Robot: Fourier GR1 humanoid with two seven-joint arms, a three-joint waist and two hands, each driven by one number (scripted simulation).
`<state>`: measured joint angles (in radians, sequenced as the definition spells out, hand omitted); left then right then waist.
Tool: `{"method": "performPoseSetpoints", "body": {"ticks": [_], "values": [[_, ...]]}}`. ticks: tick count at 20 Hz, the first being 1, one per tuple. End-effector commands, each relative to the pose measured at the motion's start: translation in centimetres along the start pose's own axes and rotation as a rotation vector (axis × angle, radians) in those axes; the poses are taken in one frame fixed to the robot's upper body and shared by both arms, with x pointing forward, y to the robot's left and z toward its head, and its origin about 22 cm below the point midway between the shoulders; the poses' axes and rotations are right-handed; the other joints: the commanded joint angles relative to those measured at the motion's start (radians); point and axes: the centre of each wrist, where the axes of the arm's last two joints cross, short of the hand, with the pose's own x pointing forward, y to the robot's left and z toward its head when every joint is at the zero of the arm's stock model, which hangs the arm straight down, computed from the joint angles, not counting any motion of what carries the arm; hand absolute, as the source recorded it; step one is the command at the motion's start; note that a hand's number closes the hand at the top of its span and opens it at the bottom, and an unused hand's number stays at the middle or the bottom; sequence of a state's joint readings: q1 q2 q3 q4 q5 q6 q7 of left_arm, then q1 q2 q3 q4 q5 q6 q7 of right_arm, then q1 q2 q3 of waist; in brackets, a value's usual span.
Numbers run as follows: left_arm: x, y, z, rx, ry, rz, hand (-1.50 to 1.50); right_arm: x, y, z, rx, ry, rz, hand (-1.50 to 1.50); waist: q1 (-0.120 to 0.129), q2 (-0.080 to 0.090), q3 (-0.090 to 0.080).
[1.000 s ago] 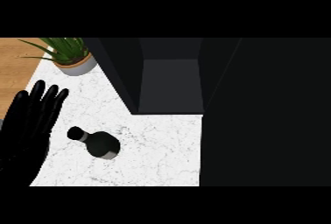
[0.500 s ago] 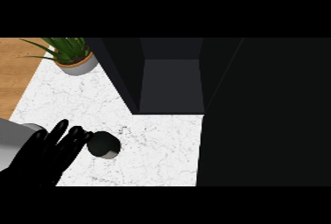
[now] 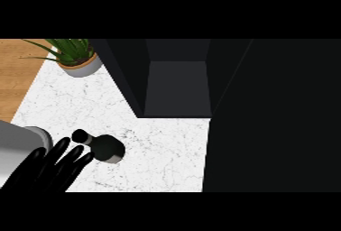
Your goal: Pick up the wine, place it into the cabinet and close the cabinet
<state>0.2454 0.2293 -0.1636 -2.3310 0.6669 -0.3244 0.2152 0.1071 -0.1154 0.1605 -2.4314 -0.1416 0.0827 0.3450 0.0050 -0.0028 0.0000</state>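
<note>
Nearest, at the lower left edge: left robot hand, fingers straight and spread, holding nothing, fingertips just beside the wine and possibly touching its near side (contact hard to judge from above). Right robot hand nowhere in view.

Wine bottle standing on the white marble counter, dark body with a small round cap toward the upper left, well apart from the cabinet opening.

Step in hand, as judged: closing on the bottle for the pick. To do it well: bring the palm alongside the body rather than the narrow neck, curl fingers and thumb round the widest part before any lift, keep the bottle upright. Approach from the left looks sensible, since the tall dark cabinet door stands to the right and leaves little room there. Pushing with straight fingers risks tipping the bottle toward that door.

Farther back: cabinet open, dark grey interior floor showing, nothing visible inside (deep corners too dark to tell). Lift high enough to clear the front lip, set well in.

Far left corner: potted plant, green leaves in a grey pot, by the wooden floor, out of the path.
</note>
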Motion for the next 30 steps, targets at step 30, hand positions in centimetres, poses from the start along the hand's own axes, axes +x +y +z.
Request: {"method": "performPoseSetpoints", "body": {"ticks": [30], "values": [[1.3,1.8,0.3,0.27,-0.031,-0.066,-1.5,3.3,0.9,-1.8,-0.001,-0.034,-0.016,-1.5,-0.002,0.002,0.0]]}}
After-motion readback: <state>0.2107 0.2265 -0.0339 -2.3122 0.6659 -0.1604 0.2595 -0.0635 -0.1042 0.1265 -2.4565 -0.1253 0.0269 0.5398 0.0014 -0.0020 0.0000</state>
